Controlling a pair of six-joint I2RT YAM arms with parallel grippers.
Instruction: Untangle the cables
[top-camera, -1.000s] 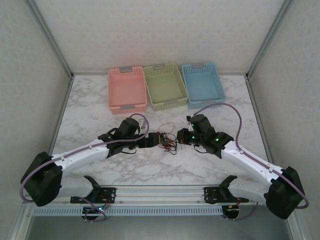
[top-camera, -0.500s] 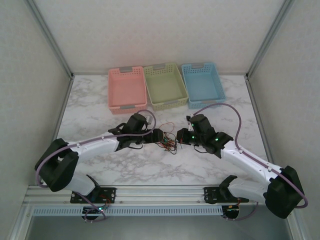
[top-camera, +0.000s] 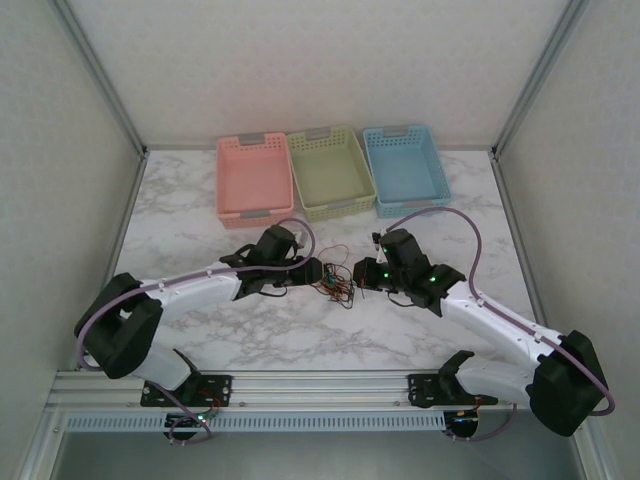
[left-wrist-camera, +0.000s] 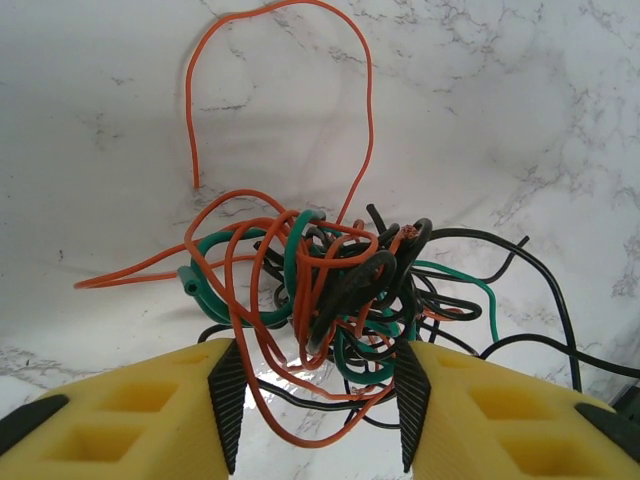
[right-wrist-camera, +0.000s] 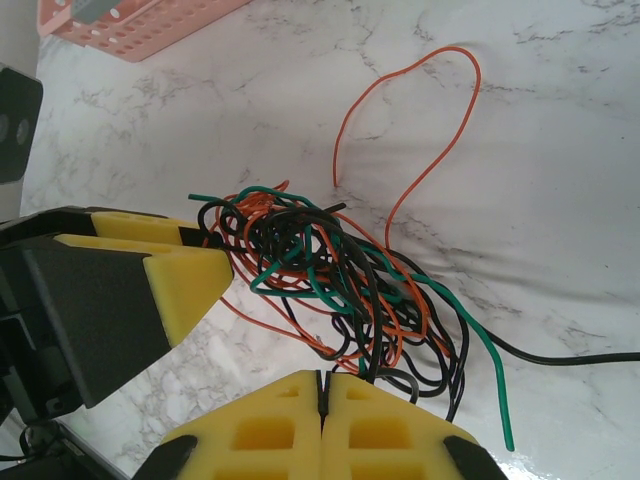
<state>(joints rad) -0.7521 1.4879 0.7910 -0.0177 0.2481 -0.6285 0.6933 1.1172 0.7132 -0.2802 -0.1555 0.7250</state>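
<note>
The cables (top-camera: 337, 284) lie as one tangled knot of orange, green and black wires (left-wrist-camera: 340, 285) on the marble table between both arms. My left gripper (top-camera: 319, 272) is open, and its yellow fingers (left-wrist-camera: 215, 395) straddle the knot's near edge (left-wrist-camera: 315, 410), with an orange and a black wire lying between the pads. My right gripper (top-camera: 358, 277) sits at the knot's opposite side. Its fingers are pressed together (right-wrist-camera: 322, 378), and black wires (right-wrist-camera: 365, 365) vanish under its tips. A long orange loop (right-wrist-camera: 430, 120) sticks out of the cables (right-wrist-camera: 330, 270) toward the baskets.
Pink (top-camera: 254, 178), green (top-camera: 331, 172) and blue (top-camera: 405, 167) baskets stand in a row at the back of the table. A loose green wire end (right-wrist-camera: 500, 400) and a black wire (right-wrist-camera: 580, 358) trail off from the knot. Bare marble lies on both sides.
My left arm has swung to the right and brought its open gripper up against the cables. The right arm and the knot have hardly moved.
</note>
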